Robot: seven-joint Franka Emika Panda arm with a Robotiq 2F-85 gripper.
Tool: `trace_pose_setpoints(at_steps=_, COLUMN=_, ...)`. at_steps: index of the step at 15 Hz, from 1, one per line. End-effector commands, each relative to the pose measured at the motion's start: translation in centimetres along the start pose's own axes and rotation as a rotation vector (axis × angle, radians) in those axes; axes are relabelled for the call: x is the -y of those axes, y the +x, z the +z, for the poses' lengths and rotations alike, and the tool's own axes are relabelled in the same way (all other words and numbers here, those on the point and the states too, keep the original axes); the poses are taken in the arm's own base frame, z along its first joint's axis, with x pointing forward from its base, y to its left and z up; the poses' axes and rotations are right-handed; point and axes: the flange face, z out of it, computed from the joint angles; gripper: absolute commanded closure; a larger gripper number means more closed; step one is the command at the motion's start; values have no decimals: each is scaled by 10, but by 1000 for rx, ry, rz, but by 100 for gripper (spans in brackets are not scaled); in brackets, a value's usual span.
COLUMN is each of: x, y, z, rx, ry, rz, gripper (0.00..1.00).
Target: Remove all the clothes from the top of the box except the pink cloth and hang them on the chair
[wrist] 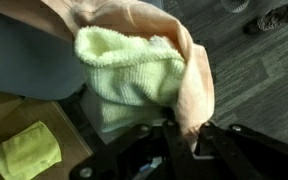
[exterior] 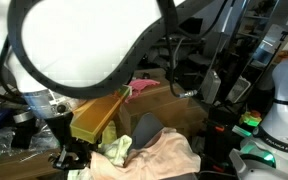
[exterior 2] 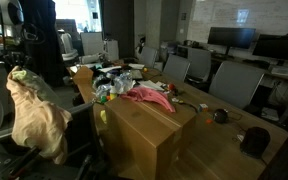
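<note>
We are looking at the gripper point(wrist: 184, 140) at six o'clock in the wrist view, its jaws pinching shut on a fold of the peach garment point(wrist: 189, 70). That garment is wrapping around the mint-green garment point(wrist: 134, 70) just beyond it, toward twelve o'clock. Both are lying over the grey chair point(wrist: 19, 60), which is showing at nine o'clock. A yellow cloth point(wrist: 24, 150) is lying apart at seven o'clock. In an exterior view, the peach garment point(exterior 2: 34, 120) is hanging down the chair at eight o'clock. Farther off, at five o'clock, the box point(exterior 2: 149, 140) is standing, with the pink cloth point(exterior 2: 144, 95) resting on its top.
</note>
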Motion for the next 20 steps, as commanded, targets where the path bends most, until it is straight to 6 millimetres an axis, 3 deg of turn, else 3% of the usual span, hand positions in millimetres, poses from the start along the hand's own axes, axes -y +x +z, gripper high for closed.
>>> trace_pose_setpoints(at_steps=1, x=-20, y=8, z=-18, rx=3, ry=20, rz=21, gripper=95)
trace_pose_setpoints(at_steps=9, x=-103, y=22, z=-10, rx=55, ry=88, rz=113, gripper=95)
trace_pose_setpoints(at_steps=20, x=-172, y=0, z=16, rx=44, ry=88, rz=176, gripper=95)
